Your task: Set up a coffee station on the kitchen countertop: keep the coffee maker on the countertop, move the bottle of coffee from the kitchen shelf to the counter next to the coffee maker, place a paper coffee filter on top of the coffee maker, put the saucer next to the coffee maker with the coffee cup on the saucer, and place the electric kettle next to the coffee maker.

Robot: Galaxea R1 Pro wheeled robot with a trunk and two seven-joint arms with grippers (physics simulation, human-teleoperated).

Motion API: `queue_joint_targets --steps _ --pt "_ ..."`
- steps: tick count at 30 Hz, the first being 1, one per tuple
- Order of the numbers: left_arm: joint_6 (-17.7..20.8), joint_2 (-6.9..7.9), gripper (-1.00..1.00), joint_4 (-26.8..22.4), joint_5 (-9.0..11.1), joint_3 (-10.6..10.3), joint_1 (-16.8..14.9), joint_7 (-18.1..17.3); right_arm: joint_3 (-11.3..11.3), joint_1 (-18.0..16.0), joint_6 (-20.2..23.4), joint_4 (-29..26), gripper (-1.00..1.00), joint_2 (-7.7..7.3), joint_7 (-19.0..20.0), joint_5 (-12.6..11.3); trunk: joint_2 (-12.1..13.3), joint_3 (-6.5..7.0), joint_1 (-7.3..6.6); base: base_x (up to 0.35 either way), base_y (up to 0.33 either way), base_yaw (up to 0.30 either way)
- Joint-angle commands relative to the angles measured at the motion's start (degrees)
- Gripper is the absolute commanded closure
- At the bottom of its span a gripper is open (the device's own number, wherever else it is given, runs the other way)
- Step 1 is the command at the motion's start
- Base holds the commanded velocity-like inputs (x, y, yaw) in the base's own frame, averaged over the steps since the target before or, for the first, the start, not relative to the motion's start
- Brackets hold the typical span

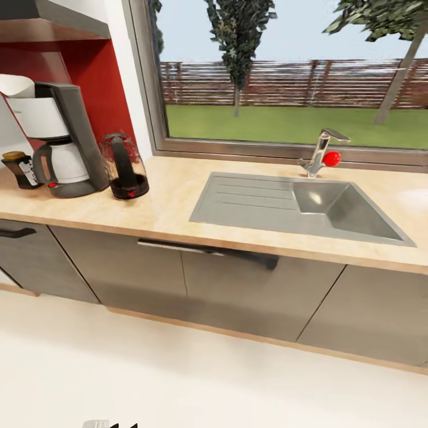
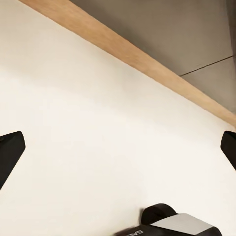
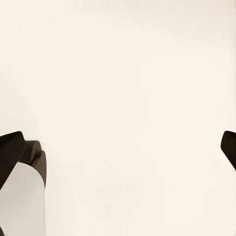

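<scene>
In the head view, the counter (image 1: 178,202) runs across the picture above grey cabinet fronts (image 1: 238,291). At its left end stands the coffee maker (image 1: 56,139), and a white paper filter (image 1: 16,86) sits on top of it. The small dark coffee bottle (image 1: 19,169) stands just beside the machine on its left side. The glass kettle (image 1: 123,166) stands just beside it on the other side. A steel sink (image 1: 297,205) with a tap (image 1: 318,153) lies further to the right, under a window (image 1: 285,77).

In the left wrist view, the left end effector (image 2: 120,147) is open, its two dark fingertips (image 2: 11,152) far apart over the pale floor (image 2: 98,123), near the wooden strip (image 2: 147,59) under the cabinets.

In the right wrist view, the right end effector (image 3: 120,147) is also open and empty above the floor.
</scene>
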Motion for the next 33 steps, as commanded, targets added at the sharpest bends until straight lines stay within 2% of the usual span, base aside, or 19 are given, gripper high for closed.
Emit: queue_joint_targets --steps 1,12,25,33 --pt "-0.3 0.01 -1.00 0.0 0.4 -0.5 0.0 -0.1 0.0 0.0 -0.2 0.1 -1.00 -0.01 0.0 -0.2 0.0 0.00 0.00 0.000 0.000 -0.250" --pt "-0.3 0.00 -1.00 0.1 0.4 -0.5 0.0 2.1 0.0 -0.1 -0.2 0.1 -1.00 -0.04 0.0 -0.2 0.0 0.42 0.00 0.000 0.000 -0.258" --pt "-0.3 0.00 -1.00 0.0 0.4 -0.5 0.0 2.3 0.0 -0.1 -0.2 0.1 -1.00 -0.06 0.0 -0.2 0.0 0.92 0.00 0.000 0.000 -0.262" --pt "-0.4 0.00 -1.00 0.0 0.4 -0.5 0.0 2.3 0.0 -0.1 -0.2 0.1 -1.00 0.01 -0.1 -0.1 0.0 1.01 0.00 0.000 -0.180 -0.085"
